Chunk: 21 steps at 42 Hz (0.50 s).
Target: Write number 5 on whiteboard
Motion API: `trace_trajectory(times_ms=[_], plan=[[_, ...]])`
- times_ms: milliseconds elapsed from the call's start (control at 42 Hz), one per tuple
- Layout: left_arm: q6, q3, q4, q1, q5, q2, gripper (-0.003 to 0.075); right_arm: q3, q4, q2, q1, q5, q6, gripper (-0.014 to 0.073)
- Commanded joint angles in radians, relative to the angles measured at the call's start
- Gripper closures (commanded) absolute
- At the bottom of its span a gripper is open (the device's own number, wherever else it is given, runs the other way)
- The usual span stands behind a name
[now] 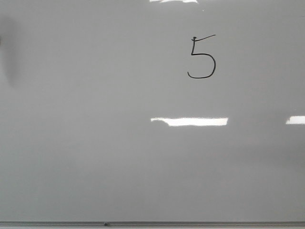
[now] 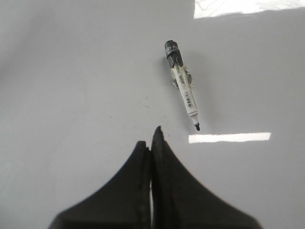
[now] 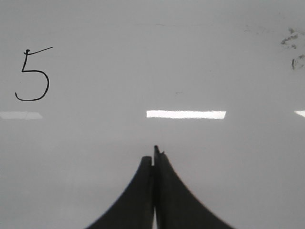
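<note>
Number 5 complete on whiteboard, at about 1 o'clock from board centre in front view; slanted top stroke, rounded belly, thin black line; at 10 o'clock in right wrist view.

Marker fastened to the upright whiteboard, uncapped, tip toward left gripper, just beyond fingertips at 1 o'clock; apparently left there because writing done.

Left gripper clenched on nothing; right gripper likewise pressed together and empty, held back from the digit, presumably to avoid smearing.

Faint smudges at 2 o'clock in right wrist view; task judged finished.
</note>
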Motion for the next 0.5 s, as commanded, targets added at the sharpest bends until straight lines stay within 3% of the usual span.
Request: trace_trajectory(times_ms=[0, 477], plan=[[-0.002, 0.004, -0.007, 0.002, -0.088, -0.013, 0.0741, -0.014, -0.005, -0.020, -0.006, -0.075, -0.005, 0.0662], [-0.002, 0.004, -0.007, 0.002, -0.088, -0.013, 0.0741, -0.014, -0.005, -0.019, -0.006, -0.075, 0.000, 0.0662]])
